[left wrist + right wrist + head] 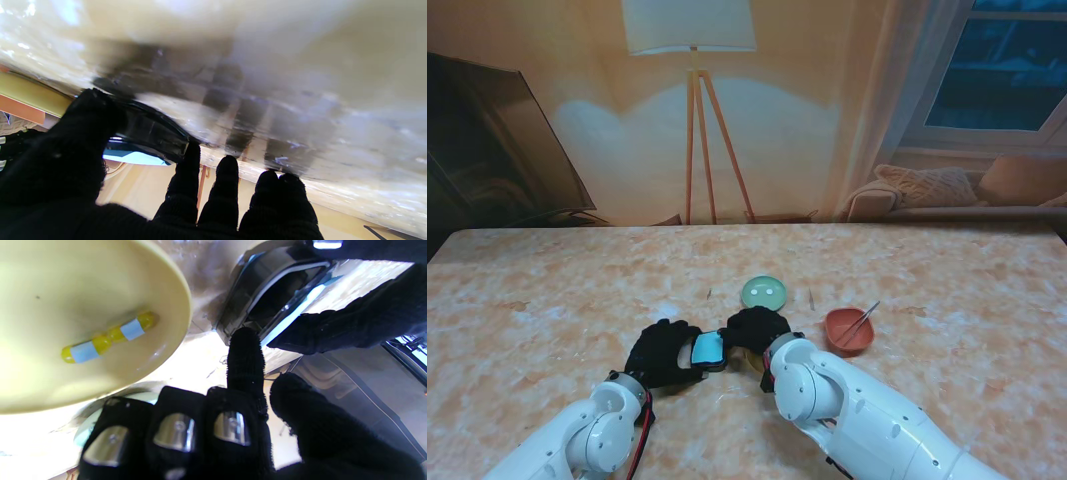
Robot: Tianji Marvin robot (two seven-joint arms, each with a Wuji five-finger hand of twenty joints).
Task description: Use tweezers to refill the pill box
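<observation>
Pinching the pill box (708, 349) at lower centre, the left hand (662, 352) grips its edges; right hand (755, 329) pokes one extended finger at it, holding nothing. It looks light, rigid and slick, so the side walls seem the safest hold.

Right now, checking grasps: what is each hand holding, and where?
Left hand grips the pill box by its left end; right hand only touches it.
</observation>
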